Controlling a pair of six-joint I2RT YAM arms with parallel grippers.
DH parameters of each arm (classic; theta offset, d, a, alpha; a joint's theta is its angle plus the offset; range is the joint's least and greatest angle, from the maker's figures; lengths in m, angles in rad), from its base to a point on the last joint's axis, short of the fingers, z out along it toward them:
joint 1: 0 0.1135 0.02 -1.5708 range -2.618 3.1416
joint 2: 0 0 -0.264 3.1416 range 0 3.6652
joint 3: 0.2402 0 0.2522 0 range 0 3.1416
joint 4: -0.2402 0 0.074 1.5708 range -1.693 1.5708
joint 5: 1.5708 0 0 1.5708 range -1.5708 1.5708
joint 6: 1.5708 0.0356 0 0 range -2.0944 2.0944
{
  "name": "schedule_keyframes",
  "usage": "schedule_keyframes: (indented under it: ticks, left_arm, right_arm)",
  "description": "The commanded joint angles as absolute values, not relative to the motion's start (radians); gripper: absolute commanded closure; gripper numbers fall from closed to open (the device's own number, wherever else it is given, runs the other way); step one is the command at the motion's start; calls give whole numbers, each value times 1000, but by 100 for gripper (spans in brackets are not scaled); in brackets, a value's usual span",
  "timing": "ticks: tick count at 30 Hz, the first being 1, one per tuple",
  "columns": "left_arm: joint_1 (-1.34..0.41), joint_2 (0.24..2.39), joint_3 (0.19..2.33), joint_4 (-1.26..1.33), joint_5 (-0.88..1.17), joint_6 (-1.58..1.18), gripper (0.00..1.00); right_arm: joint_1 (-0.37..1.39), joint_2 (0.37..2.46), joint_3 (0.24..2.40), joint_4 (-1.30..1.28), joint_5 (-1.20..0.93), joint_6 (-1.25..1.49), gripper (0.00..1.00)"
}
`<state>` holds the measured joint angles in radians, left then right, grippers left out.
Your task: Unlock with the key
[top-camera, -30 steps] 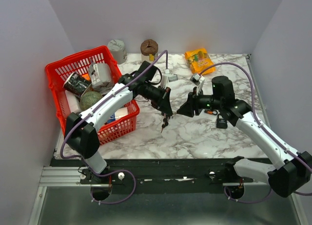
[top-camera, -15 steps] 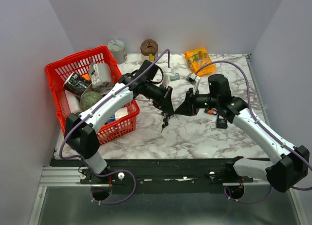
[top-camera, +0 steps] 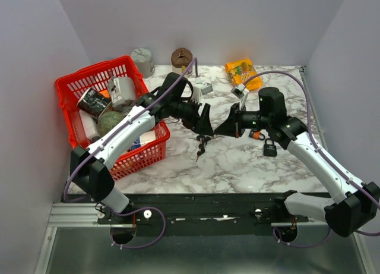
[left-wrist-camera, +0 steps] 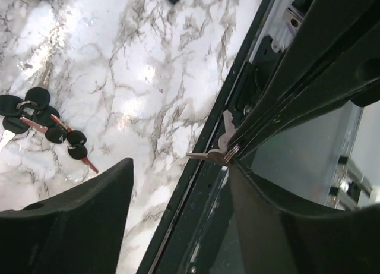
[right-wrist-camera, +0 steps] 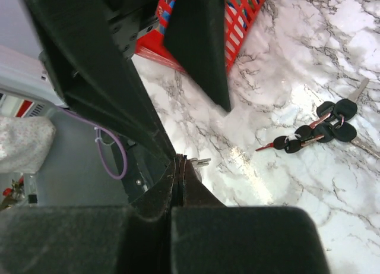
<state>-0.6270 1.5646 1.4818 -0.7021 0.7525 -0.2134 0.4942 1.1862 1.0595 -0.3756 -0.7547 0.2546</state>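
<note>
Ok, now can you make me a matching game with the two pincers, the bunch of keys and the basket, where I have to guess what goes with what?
Things:
1. left pincer
2. right pincer
3. bunch of keys
4. basket

What fits:
A. red, with things inside
B. shut, pinching two small silver keys on a ring
C. open, holding nothing
D. lying loose on the marble table, between the two arms

Right pairs: 1-C, 2-B, 3-D, 4-A
</note>
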Motion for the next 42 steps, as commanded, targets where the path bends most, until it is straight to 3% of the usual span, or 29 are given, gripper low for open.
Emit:
schedule_keyframes:
  ticks: [1, 9, 19, 25, 29, 32, 37, 42]
  left_arm:
    - [-643, 1473, 1450, -529, 707, -288, 21]
    - [-661, 1350, 1276, -192, 770, -477, 13]
    - [-704, 1355, 1293, -210, 744, -454, 10]
    - [-703, 1355, 1299, -224, 750, -466, 21]
    - [-703, 1322, 1289, -252, 713, -451, 37]
    - [-703, 1301, 1276, -259, 697, -451, 44]
    - [-701, 1267, 1256, -276, 664, -451, 45]
    - [-703, 1246, 1239, -267, 660, -459, 55]
  right_arm:
    - [459, 1163, 1107, -373, -706, 356, 99]
    - [405, 1157, 1172, -319, -842, 557, 99]
    - [391, 1152, 1232, -288, -986, 680, 99]
    - [384, 1146, 1230, -288, -994, 695, 99]
    - [379, 1143, 1227, -290, -988, 696, 99]
    - [377, 1143, 1226, -290, -988, 698, 99]
    - [374, 1147, 1221, -290, -992, 698, 99]
    - [374, 1146, 1220, -290, -996, 698, 99]
